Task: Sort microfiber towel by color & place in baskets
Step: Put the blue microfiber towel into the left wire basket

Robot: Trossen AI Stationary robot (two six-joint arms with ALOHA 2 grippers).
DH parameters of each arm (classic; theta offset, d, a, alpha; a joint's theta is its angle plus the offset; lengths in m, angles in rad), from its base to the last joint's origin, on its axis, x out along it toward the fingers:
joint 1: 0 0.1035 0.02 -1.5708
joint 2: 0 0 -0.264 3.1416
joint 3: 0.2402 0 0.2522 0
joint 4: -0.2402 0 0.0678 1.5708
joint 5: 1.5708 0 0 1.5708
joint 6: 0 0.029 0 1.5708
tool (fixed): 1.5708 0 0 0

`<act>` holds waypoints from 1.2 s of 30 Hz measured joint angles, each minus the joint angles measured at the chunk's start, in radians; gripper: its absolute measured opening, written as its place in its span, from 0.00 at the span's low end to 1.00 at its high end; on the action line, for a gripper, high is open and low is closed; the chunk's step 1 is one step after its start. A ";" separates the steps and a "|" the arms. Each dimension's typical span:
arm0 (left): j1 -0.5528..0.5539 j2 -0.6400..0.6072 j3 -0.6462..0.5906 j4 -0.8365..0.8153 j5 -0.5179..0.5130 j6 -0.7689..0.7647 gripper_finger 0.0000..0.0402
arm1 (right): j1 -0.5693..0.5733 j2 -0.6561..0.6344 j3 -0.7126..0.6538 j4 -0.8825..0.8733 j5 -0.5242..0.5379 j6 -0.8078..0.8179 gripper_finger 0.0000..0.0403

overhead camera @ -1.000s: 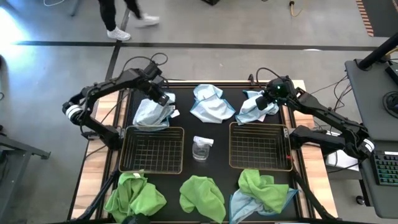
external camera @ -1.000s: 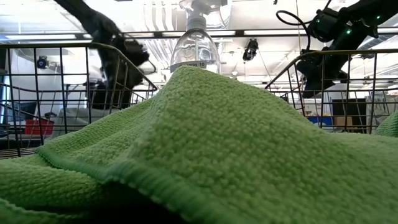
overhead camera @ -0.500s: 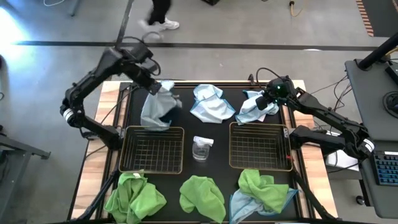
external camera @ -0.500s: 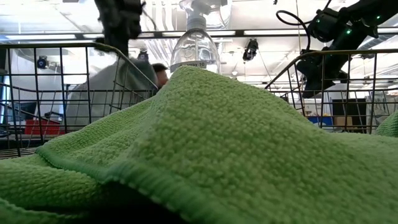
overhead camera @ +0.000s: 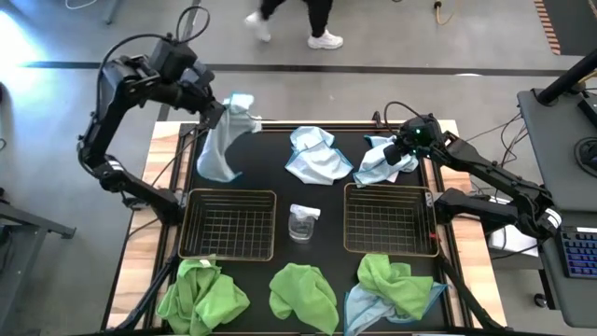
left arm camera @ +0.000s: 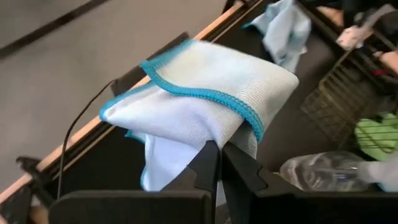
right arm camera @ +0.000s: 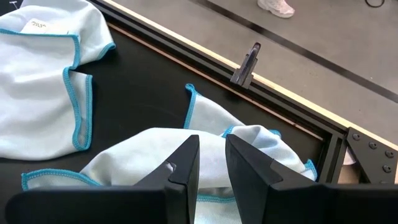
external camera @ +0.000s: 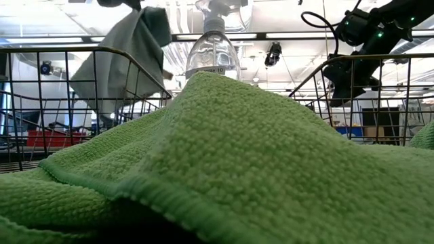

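Observation:
My left gripper [overhead camera: 224,110] is raised over the table's far left corner, shut on a pale blue microfiber towel [overhead camera: 219,147] [left arm camera: 199,87] that also shows in the low view [external camera: 129,54]. My right gripper [overhead camera: 399,154] [right arm camera: 211,163] is part open above another pale blue towel [overhead camera: 378,161] at the far right. A third blue towel [overhead camera: 312,154] lies crumpled between them. Two bronze wire baskets [overhead camera: 229,224] [overhead camera: 390,219] stand mid-table. Three lime green towels [overhead camera: 201,294] [overhead camera: 303,294] [overhead camera: 396,278] lie along the near edge, the right one on a blue towel [overhead camera: 359,308]. My left gripper pinches a bunched fold near the towel's top [left arm camera: 233,140] between its two fingers. The towel is lifted clear of the table and hangs slack below the gripper. My right gripper is empty above a bunch of cloth [right arm camera: 211,140], fingers slanting down. This towel lies on the table.
A clear plastic spray bottle [overhead camera: 300,222] [external camera: 213,51] stands between the two baskets. A green towel [external camera: 217,163] fills the low view's foreground. A person's legs [overhead camera: 298,19] cross the floor beyond the far edge. Bare black table shows between the blue towels and the baskets.
My left gripper has risen and swung toward the table's far left corner, keeping hold. The blue towel has come off the table behind the left basket and now hangs clear. A person has walked to the right across the floor beyond.

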 joint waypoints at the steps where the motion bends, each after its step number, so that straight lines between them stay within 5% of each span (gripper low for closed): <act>1: -0.019 0.000 0.013 -0.002 0.000 -0.005 0.00 | 0.000 0.000 0.000 0.000 0.000 0.000 0.18; 20: -0.565 -0.019 0.058 -0.021 -0.077 -0.232 0.00 | 0.000 0.000 0.000 -0.003 0.000 0.000 0.18; 36: -0.839 -0.074 0.057 -0.021 -0.243 -0.448 0.00 | 0.000 0.000 0.000 -0.021 -0.001 0.018 0.18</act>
